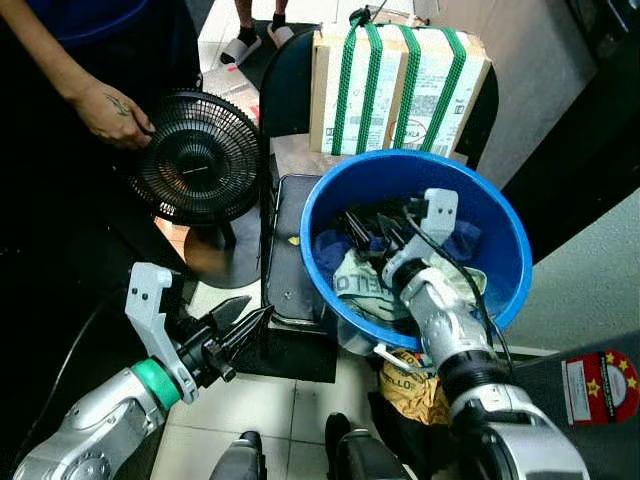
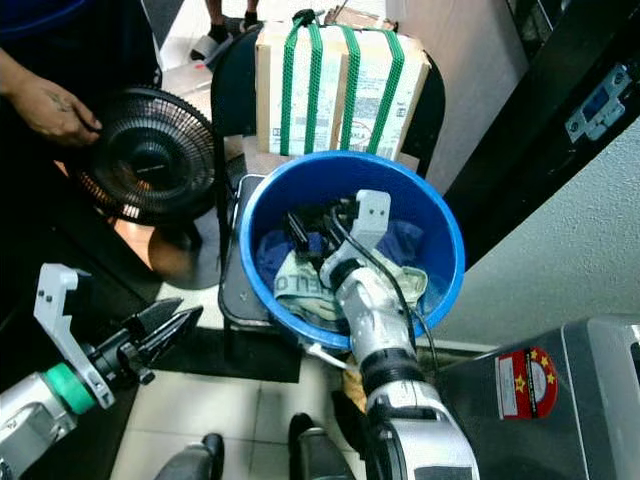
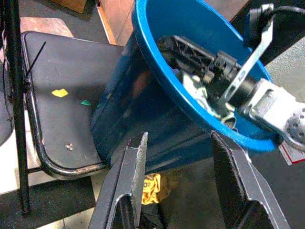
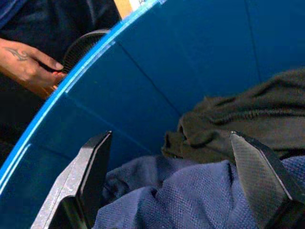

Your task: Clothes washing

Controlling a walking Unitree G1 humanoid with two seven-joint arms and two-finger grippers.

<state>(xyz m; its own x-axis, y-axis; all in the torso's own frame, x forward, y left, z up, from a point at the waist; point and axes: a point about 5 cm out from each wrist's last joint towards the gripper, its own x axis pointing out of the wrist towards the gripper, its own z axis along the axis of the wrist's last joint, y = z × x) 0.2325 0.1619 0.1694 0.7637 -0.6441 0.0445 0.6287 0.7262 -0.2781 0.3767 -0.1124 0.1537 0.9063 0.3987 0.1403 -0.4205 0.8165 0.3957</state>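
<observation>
Clothes (image 1: 352, 268) heaped in a blue bucket (image 1: 505, 230) on a black stool (image 1: 290, 250). Inside the bucket, right gripper (image 4: 176, 176) spread wide above the clothes. Left of the bucket, over tiled floor (image 1: 240, 405), left gripper (image 1: 240, 330) parted. Beyond: strapped box (image 1: 400, 85), fan (image 1: 195, 160) under a person's hand (image 1: 112, 115).

Premises are presenting as a lived-in home, likely a utility or storage corner. Supporting evidence: a blue laundry bucket (image 1: 510, 250) holding clothes (image 4: 200, 200) is sitting on a black chair (image 3: 62, 95); a small black fan (image 1: 195, 160) is standing on tiled floor (image 1: 270, 410); a strapped cardboard box (image 1: 400, 85) is resting behind.
</observation>
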